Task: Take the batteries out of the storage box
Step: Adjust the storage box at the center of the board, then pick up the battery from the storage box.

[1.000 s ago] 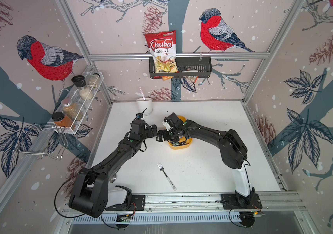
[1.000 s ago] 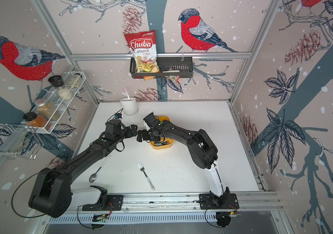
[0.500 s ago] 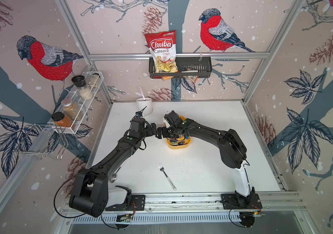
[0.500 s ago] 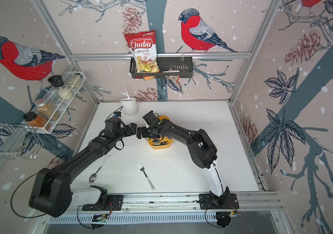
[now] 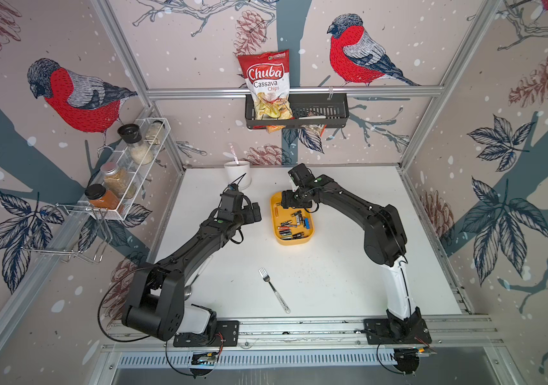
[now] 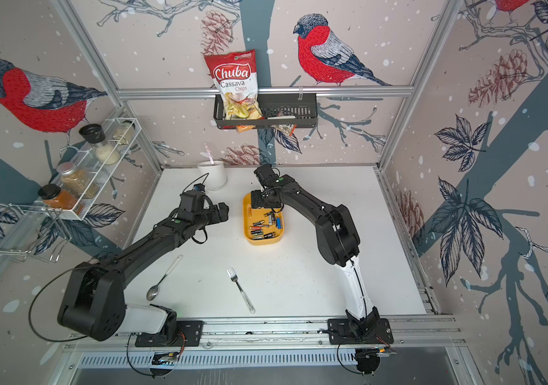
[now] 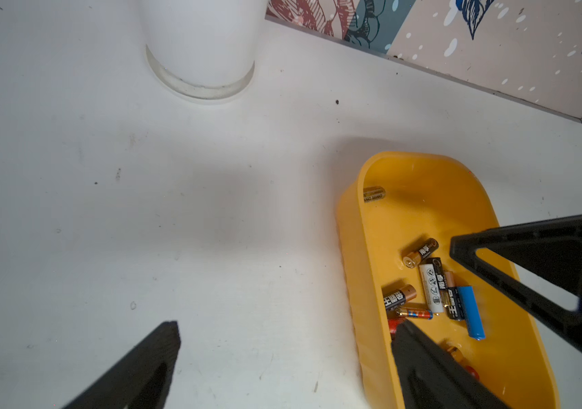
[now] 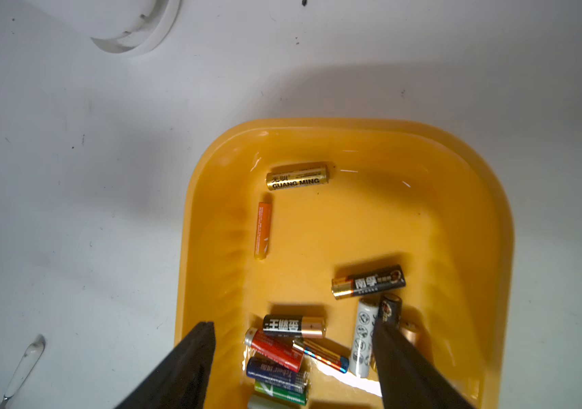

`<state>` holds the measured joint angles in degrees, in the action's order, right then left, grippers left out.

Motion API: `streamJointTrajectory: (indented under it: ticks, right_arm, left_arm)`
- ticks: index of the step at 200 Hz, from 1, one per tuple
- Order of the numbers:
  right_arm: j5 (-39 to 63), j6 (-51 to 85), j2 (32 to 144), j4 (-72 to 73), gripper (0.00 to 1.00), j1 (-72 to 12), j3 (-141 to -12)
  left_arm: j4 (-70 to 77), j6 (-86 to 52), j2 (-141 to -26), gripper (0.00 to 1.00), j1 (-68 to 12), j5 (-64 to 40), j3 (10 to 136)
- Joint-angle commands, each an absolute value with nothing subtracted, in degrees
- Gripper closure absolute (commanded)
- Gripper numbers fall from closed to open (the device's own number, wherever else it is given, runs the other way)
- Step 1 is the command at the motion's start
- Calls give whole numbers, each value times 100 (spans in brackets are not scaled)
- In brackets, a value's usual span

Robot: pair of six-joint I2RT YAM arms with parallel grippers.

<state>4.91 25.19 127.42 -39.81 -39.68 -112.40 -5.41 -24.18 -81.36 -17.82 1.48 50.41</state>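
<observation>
Right wrist view: your right gripper (image 8: 293, 322) hung spread over the batteries (image 8: 369, 281) in the storage box (image 8: 494, 230); they looked rigid, slippery; best pinched mid-body.

left claw (image 7: 287, 329) spread wide; right claw (image 8: 294, 325) jaws apart, tilted downward

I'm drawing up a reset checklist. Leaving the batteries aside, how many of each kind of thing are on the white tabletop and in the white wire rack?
Fork: 1
Spoon: 1
White cup: 1
Yellow storage box: 1
Spice jars in the wire rack: 4
Total: 8
</observation>
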Motion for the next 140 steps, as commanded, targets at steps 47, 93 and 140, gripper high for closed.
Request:
streamJointTrajectory:
  ticks: [47,93,140]
  right_arm:
    - [84,2449,13440,-4765,30,-3905,-11958]
    - [0,2433,13669,-4846,29,-3852,-12031]
    - [41,2444,13796,-4894,29,-3872,-12058]
  left_arm:
    - [-550,-2400,-8585,3,-1820,-83,5175]
    - [-519,-2391,-8753,3,-1837,-135,5256]
    - [-545,-2390,-8806,3,-1842,-158,5284]
